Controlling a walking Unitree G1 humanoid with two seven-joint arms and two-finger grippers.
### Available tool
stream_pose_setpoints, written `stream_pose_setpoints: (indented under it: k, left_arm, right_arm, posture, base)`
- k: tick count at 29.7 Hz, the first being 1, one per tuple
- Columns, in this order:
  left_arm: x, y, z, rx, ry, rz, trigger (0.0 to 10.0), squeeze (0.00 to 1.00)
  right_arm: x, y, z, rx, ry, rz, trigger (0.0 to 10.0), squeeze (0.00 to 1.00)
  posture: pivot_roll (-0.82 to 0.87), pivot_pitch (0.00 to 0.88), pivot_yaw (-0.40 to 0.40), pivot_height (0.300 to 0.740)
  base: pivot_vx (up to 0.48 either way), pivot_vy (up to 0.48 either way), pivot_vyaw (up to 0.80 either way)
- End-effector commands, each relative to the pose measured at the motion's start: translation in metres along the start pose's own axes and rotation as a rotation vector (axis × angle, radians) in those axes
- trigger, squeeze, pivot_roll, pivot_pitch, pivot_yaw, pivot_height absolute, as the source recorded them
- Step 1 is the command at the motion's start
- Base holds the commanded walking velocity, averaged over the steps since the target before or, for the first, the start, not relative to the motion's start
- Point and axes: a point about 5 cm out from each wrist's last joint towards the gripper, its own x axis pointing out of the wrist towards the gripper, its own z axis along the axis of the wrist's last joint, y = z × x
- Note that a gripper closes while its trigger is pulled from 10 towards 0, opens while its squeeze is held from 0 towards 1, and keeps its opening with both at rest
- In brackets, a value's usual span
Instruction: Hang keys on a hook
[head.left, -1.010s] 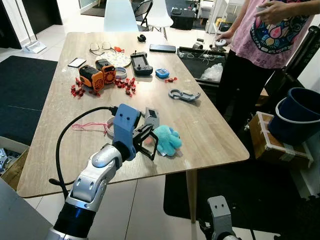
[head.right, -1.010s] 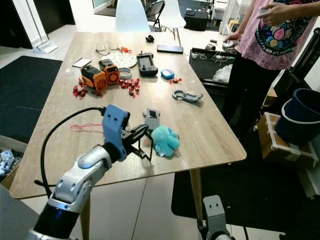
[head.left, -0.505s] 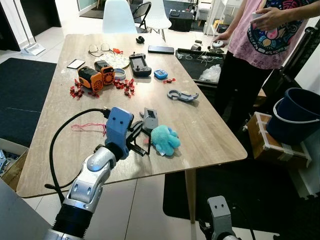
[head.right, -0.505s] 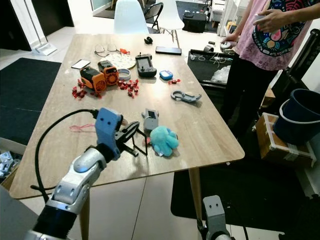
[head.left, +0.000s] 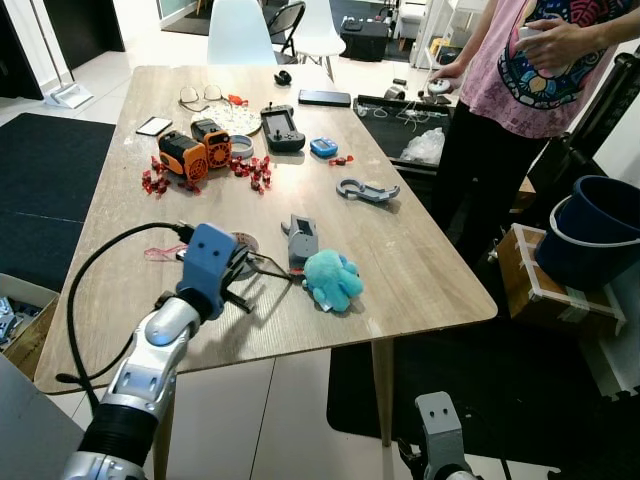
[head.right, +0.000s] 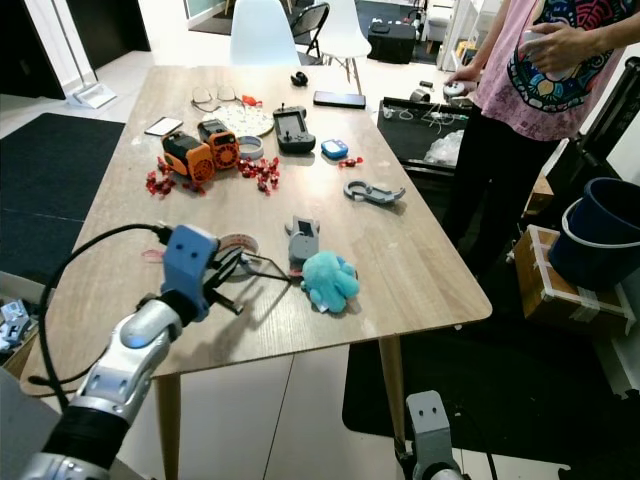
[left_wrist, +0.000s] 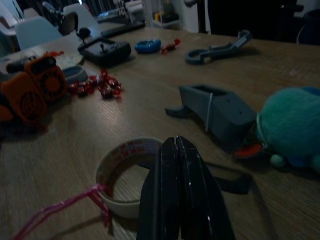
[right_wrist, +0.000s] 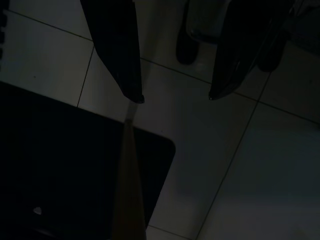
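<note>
The left gripper (head.left: 262, 270) reaches low over the near part of the wooden table (head.left: 420, 270), its two black fingers (left_wrist: 180, 165) closed on a thin, flat dark object held between them, the tips pointing toward the grey plastic block (head.left: 300, 238) and the teal plush toy (head.left: 332, 280). Just behind and beneath those fingers lies a roll of tape (left_wrist: 125, 165), and a thin pink cord (head.left: 160, 251) trails off from it toward the table's left edge. In the left wrist view, the plush toy rests against the near end of the grey block, with a small orange tag (left_wrist: 247, 150) showing between them. Farther up the table lies a grey carabiner-style clip (head.left: 366, 189), well apart from the gripper; whether any keys are attached to it cannot be told. Beyond it sit a blue oval case (head.left: 323, 147), a dark handheld controller (head.left: 282, 126), two orange gadgets (head.left: 195, 148) with scattered red candies (head.left: 250, 172) around them, a pair of glasses (head.left: 200, 95) and a black phone (head.left: 324, 97). A person in a pink printed shirt (head.left: 540, 60) stands at the table's right side beside a dark blue bucket (head.left: 590, 225). The right gripper (right_wrist: 175, 95) hangs over the tiled floor (right_wrist: 260, 170) with its fingers spread apart and empty.
</note>
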Motion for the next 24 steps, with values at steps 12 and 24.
stream_pose_setpoints:
  k: [12, 24]
  left_arm:
    - [-0.032, -0.014, -0.017, -0.049, -0.018, -0.305, 10.0, 0.0]
    - [-0.04, -0.031, -0.033, -0.04, 0.014, -0.436, 10.0, 0.03]
  right_arm:
    - [-0.002, -0.002, -0.006, -0.009, 0.028, -0.003, 10.0, 0.0]
    - [-0.002, -0.004, -0.005, -0.015, 0.028, -0.003, 10.0, 0.0]
  posture:
    - [0.05, 0.086, -0.07, 0.74]
    - [0.04, 0.081, -0.072, 0.74]
  base:
    - [0.0, 0.0, 0.0]
    - [0.0, 0.0, 0.0]
